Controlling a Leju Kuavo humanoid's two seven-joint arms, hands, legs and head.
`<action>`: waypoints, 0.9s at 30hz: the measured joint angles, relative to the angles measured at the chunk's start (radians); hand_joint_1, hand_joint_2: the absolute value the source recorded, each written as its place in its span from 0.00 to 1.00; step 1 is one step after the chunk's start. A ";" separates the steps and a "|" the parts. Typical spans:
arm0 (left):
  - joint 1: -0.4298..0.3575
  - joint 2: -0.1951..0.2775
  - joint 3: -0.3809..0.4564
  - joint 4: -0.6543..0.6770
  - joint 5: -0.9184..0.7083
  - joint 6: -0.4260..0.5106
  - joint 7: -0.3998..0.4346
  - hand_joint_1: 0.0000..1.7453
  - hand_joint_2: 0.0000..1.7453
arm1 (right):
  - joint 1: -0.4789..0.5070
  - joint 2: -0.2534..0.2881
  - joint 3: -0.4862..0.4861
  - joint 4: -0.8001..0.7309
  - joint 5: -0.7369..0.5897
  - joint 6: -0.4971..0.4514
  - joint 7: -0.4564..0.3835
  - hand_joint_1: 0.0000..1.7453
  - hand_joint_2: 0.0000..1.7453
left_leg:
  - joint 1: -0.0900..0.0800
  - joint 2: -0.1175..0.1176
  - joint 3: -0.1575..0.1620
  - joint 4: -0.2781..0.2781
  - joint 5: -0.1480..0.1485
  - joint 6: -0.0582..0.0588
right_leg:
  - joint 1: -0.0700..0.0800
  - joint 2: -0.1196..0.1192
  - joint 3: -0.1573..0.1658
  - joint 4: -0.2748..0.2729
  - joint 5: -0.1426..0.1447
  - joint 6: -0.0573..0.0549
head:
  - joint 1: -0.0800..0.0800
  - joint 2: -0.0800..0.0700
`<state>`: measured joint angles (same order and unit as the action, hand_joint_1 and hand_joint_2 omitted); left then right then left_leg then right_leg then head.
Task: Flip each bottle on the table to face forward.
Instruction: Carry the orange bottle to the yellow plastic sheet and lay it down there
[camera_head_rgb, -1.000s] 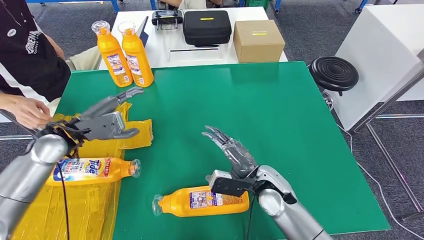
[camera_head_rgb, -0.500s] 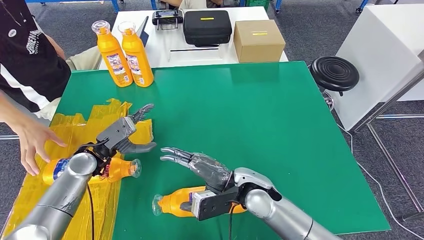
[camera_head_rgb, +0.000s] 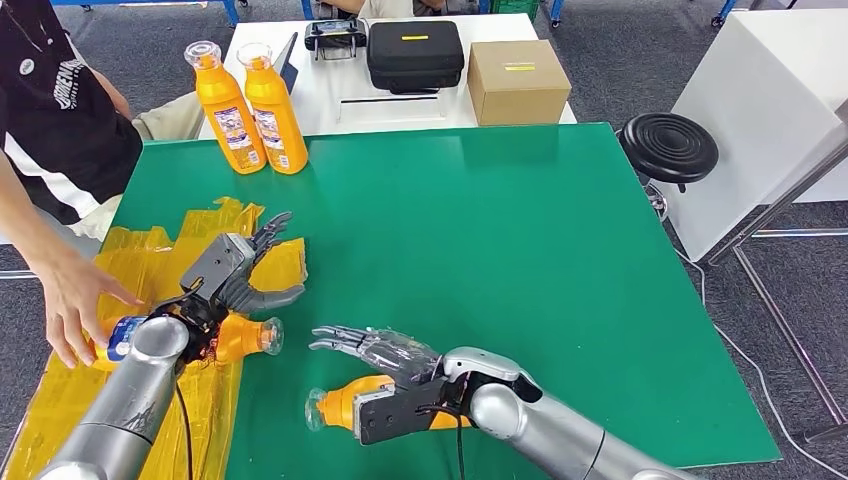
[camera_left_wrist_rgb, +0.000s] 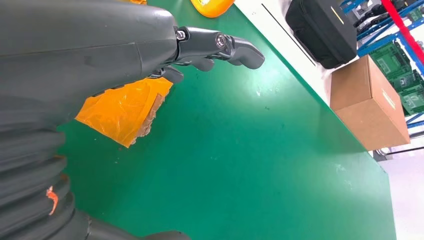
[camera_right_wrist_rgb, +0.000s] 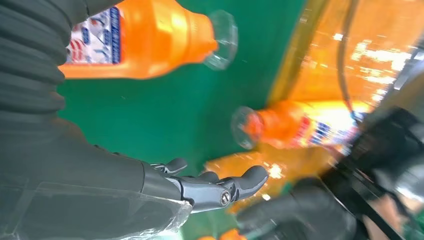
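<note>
Two orange detergent bottles (camera_head_rgb: 225, 95) stand upright side by side at the back left of the green table (camera_head_rgb: 520, 230). A third bottle (camera_head_rgb: 237, 338) lies on a yellow plastic sheet (camera_head_rgb: 140, 245), cap toward the right; my left arm hides part of it. My left hand (camera_head_rgb: 232, 272) hovers just above it with fingers spread and holds nothing. A fourth bottle (camera_head_rgb: 348, 400) lies near the front edge, cap to the left. My right hand (camera_head_rgb: 385, 352) stretches flat over it, fingers pointing left, empty. The right wrist view shows both lying bottles (camera_right_wrist_rgb: 145, 35) (camera_right_wrist_rgb: 295, 125).
A person stands at the left, with a hand (camera_head_rgb: 75, 295) on the base of the bottle on the sheet. Behind the green table, a white table carries a black case (camera_head_rgb: 413, 52) and a cardboard box (camera_head_rgb: 517, 80). A black stool (camera_head_rgb: 667, 145) stands to the right.
My right hand swung left and down over the near bottle. My left hand dropped toward the bottle on the sheet. The person's hand reached in to that bottle's base.
</note>
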<state>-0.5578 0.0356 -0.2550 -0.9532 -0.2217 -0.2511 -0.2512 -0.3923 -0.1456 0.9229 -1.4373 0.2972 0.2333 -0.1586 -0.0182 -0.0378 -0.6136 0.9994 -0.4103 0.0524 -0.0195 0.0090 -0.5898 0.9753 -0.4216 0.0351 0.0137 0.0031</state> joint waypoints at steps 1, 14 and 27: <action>0.000 -0.002 0.005 0.002 -0.001 -0.001 0.000 0.00 1.00 | 0.000 -0.001 0.005 0.006 0.003 -0.002 0.007 0.00 1.00 | 0.000 0.000 0.000 0.000 0.000 0.000 | 0.000 0.000 0.000 0.000 0.000 0.000 | 0.000 0.000; -0.003 -0.019 0.142 0.082 -0.006 0.132 0.009 0.00 1.00 | -0.013 -0.121 0.019 -0.162 0.268 -0.060 0.215 0.00 1.00 | 0.000 0.000 0.000 0.000 0.000 0.000 | 0.000 0.000 0.000 0.000 0.000 0.000 | 0.000 0.000; -0.013 -0.039 0.215 0.167 -0.015 0.155 -0.001 0.00 1.00 | 0.007 -0.232 -0.014 -0.330 0.360 -0.055 0.241 0.00 1.00 | 0.000 0.000 0.000 0.000 0.000 0.000 | 0.000 0.000 0.000 0.000 0.000 0.000 | 0.000 0.000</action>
<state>-0.5706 -0.0039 -0.0402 -0.7859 -0.2370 -0.0964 -0.2525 -0.3849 -0.3780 0.9093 -1.7669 0.6575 0.1783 0.0824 -0.0184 -0.0377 -0.6132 0.9997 -0.4103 0.0525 -0.0195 0.0090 -0.5899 0.9748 -0.4216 0.0351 0.0135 0.0031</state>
